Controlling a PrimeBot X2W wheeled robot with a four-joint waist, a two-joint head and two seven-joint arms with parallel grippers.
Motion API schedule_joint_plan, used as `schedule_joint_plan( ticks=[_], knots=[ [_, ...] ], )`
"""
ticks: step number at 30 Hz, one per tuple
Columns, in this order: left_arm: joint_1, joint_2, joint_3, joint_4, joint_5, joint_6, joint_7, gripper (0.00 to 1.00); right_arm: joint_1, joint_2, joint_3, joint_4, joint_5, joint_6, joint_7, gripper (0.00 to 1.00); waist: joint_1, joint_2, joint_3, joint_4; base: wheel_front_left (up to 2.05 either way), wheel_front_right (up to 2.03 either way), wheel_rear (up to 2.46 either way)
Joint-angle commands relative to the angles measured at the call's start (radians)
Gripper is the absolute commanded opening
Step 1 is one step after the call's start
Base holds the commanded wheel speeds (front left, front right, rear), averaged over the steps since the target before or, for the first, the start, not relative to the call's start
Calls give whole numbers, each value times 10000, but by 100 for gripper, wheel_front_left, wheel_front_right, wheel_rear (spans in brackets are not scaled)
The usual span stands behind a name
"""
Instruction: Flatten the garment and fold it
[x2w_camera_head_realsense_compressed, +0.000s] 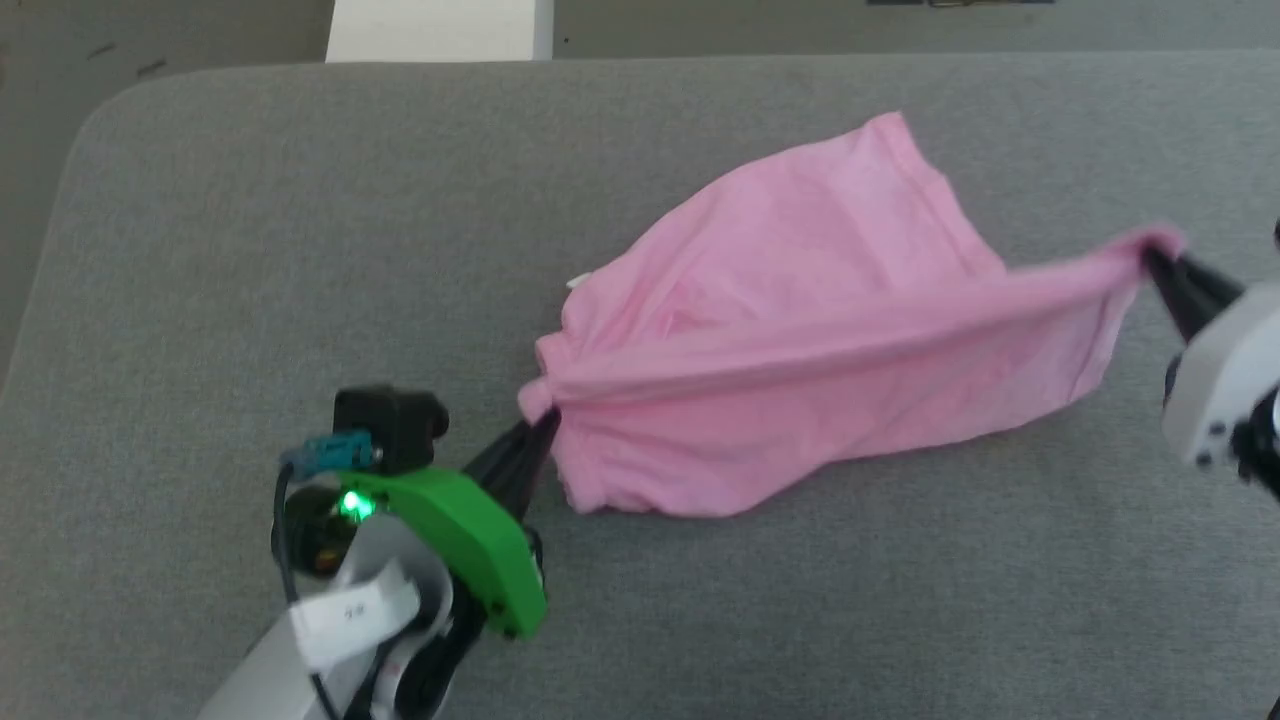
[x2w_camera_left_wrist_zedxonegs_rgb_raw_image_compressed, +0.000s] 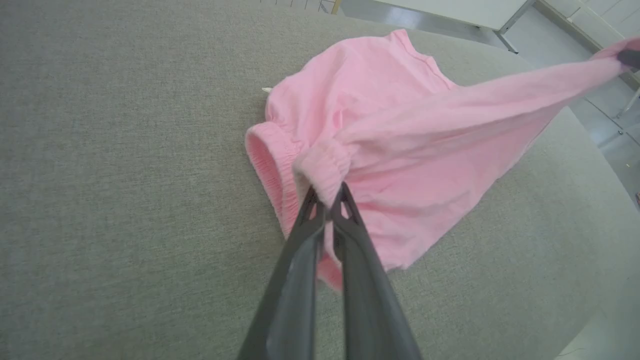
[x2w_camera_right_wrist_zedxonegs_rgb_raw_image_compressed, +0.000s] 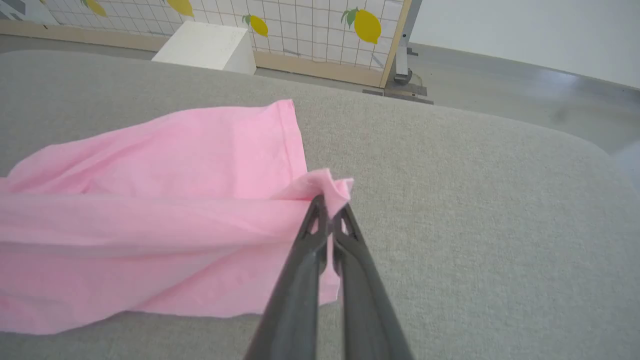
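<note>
- Your left hand (x2w_camera_head_realsense_compressed: 543, 425) is clamped shut on the gathered waistband of the garment (x2w_camera_head_realsense_compressed: 800, 330), at its 8 o'clock end in the head view.
- Your right hand (x2w_camera_head_realsense_compressed: 1152, 260) pinches a leg's edge at 3 o'clock.
- The garment is stretched between them, partly resting on the grey desk (x2w_camera_head_realsense_compressed: 250, 250).
</note>
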Motion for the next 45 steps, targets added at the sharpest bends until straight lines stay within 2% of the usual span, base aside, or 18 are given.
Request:
schedule_joint_plan(
  ticks=[1, 13, 25, 26, 27, 28, 29, 30, 38, 45],
  knots=[
    [-522, -193, 42, 318, 138, -51, -147, 0, -652, -139, 130, 437, -9, -15, -157, 0, 1, 0, 572, 489, 0, 0, 0],
    [-2555, -1379, 26, 2478, 563, -155, -1096, 0, -4893, -837, 1777, 4296, -271, -15, -878, 0, 1, 0, 2327, 1486, 0, 0, 0],
    [-3092, -2171, -431, 3339, 730, -420, -1781, 0, -6760, -1287, 2852, 6917, -646, -15, -909, 0, 1, 0, 3117, 2248, 0, 0, 0],
    [-3109, -2208, -451, 3354, 730, -442, -1828, 9, -6833, -1294, 2901, 7071, -621, -15, -873, 0, 1, 0, 3138, 2273, 0, 0, 0],
    [-3128, -2241, -477, 3359, 742, -482, -1904, 47, -6914, -1291, 2920, 7270, -596, -15, -808, 0, 1, 0, 3155, 2292, 0, 0, 0],
    [-3143, -2263, -491, 3355, 761, -506, -1982, 100, -6978, -1287, 2956, 7393, -580, -15, -781, 13, 1, 0, 3166, 2305, 0, 0, 0],
    [-3165, -2288, -504, 3340, 792, -526, -2081, 100, -7058, -1286, 2986, 7505, -552, -15, -805, 92, 1, 0, 3185, 2313, 0, 0, 0],
    [-3181, -2307, -518, 3322, 810, -552, -2155, 100, -7116, -1281, 2954, 7608, -529, -15, -839, 100, 1, 0, 3189, 2315, 0, 0, 0],
    [-2728, -2240, -485, 3094, 826, -632, -2830, 100, -6757, -1224, 2936, 7977, 94, -15, -1622, 100, 1, 0, 2413, 2072, 0, 0, 0],
    [-1707, -1806, -418, 2520, 916, -366, -3168, 100, -5257, -1241, 2405, 6909, 1065, -15, -2785, 100, 1, 0, 1246, 1762, 0, 0, 0]
  ],
)
